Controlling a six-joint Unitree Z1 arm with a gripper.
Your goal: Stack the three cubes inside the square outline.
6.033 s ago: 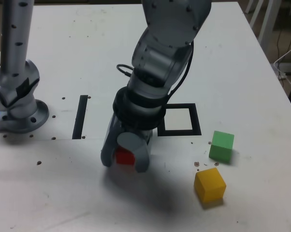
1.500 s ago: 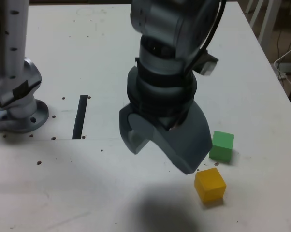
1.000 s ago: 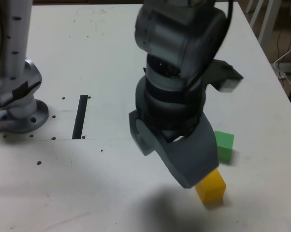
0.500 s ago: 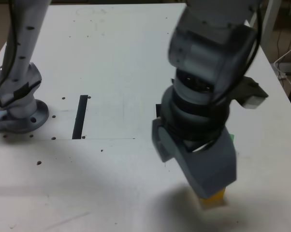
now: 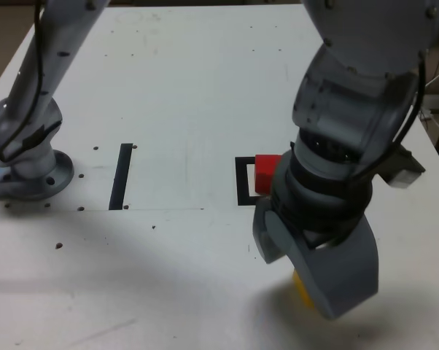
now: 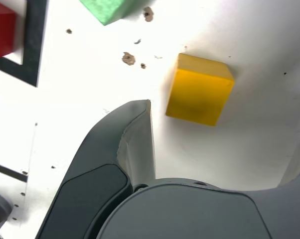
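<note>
Since half a second ago, gripper (image 6: 222, 134) moved over yellow cube (image 6: 200, 89), jaws spread wide, cube loose between them near the desk's front edge. Red cube (image 5: 265, 173) sits inside square outline (image 5: 244, 181); green cube (image 6: 110, 8) nearby.

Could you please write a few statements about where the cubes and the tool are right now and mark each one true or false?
1. The red cube sits inside the square outline. True.
2. The tool is shut on the yellow cube. False: its jaws are open and the cube lies between them, on the table, not gripped.
3. The green cube is stacked on the red cube. False: in the wrist view it rests on the table outside the outline.
4. A straight black strip lies toward the exterior view's left of the outline. True.
5. The yellow cube is already in the outline. False: it sits on bare table, apart from it.
</note>
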